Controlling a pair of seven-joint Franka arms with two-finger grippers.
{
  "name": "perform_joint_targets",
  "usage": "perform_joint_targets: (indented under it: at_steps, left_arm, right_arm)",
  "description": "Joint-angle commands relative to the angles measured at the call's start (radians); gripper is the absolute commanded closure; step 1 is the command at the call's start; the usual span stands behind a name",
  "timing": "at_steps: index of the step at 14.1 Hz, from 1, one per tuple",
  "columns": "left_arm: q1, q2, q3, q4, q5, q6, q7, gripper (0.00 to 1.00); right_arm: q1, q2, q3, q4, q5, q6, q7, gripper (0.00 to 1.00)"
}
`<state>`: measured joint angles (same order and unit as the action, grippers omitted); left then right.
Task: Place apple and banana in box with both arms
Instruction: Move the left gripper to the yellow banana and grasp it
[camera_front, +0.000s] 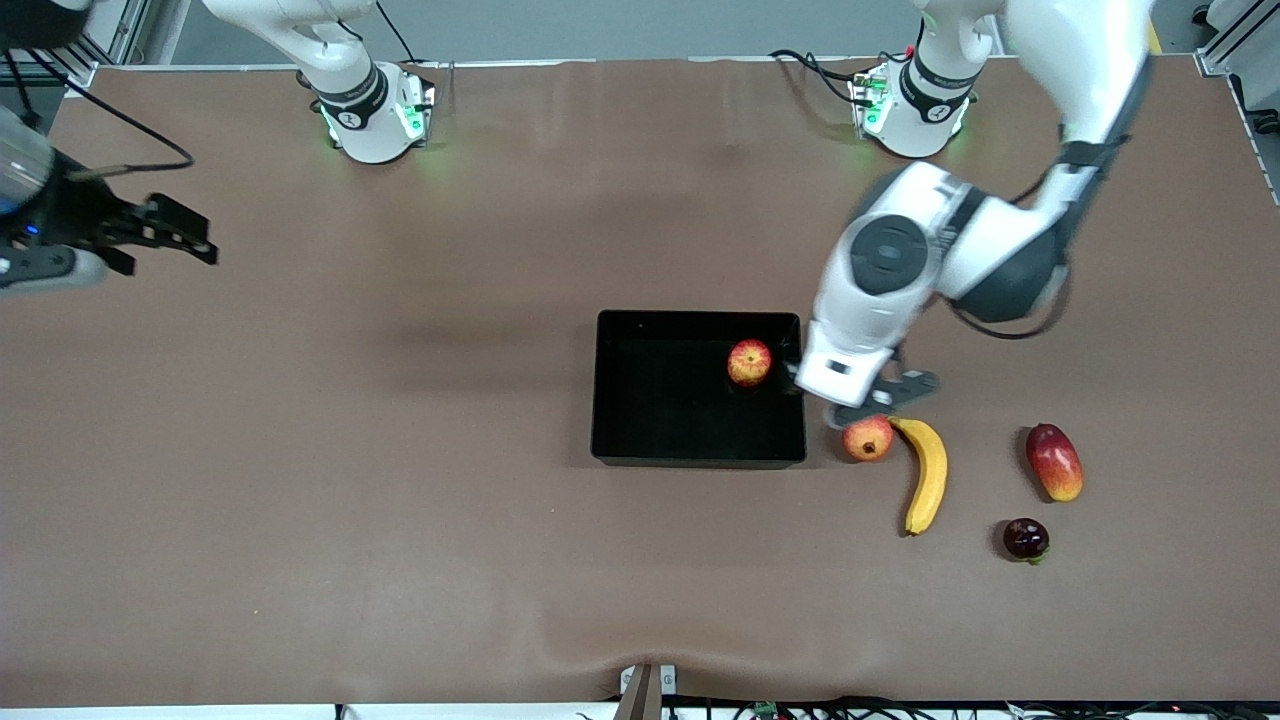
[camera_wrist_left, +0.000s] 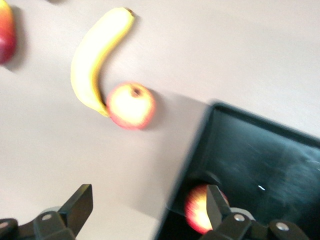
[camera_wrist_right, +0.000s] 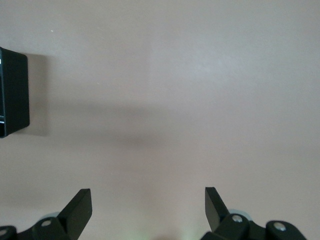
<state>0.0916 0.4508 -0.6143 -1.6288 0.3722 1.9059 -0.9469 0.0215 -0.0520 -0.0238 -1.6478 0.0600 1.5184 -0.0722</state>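
Dark plum (camera_front: 1026, 538) nearest on brown table (camera_front: 400, 500); apple (camera_front: 749, 361) in box (camera_front: 640, 455); left tool (camera_front: 812, 385) and right tool (camera_front: 165, 232) both released.

The tabletop (camera_front: 400, 450) is covered in a matt brown sheet, cloth-like, smooth but faintly rippled at the edge nearest the front camera; the box (camera_front: 697, 452) looks like black plastic, its floor glossy enough to catch light; the apple (camera_front: 749, 362) inside it has a smooth, slightly shiny red-yellow skin; the banana (camera_front: 927, 475) has a smooth matt yellow peel; the arms' shells are glossy white plastic with black bands; the left hand (camera_wrist_left: 145, 207) has matt black fingers.
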Motion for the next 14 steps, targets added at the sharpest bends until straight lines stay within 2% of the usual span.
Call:
perform_joint_targets:
  at_steps: [1,5,8,10,14]
  left_arm:
    - [0.126,0.025,-0.007,-0.016,0.043,0.008,0.147,0.00]
    - [0.221,0.095,-0.007,-0.016,0.047,0.064,0.356,0.00]
    - [0.290,0.172,-0.004,-0.019,0.048,0.152,0.512,0.02]
    - [0.312,0.224,-0.004,-0.020,0.048,0.217,0.551,0.04]
    - [0.312,0.305,0.016,-0.020,0.109,0.303,0.560,0.14]
  right_arm:
    - [-0.047,-0.026,0.019,-0.027,-0.006,-0.020,-0.008,0.00]
    - [-0.048,-0.023,0.022,-0.012,-0.006,-0.018,-0.004,0.00]
    - [-0.040,-0.017,0.027,-0.012,-0.002,-0.056,-0.006,0.00]
    - [-0.031,-0.015,0.027,-0.012,-0.002,-0.058,-0.008,0.00]
    - [-0.034,-0.015,0.025,-0.013,-0.003,-0.081,-0.009,0.00]
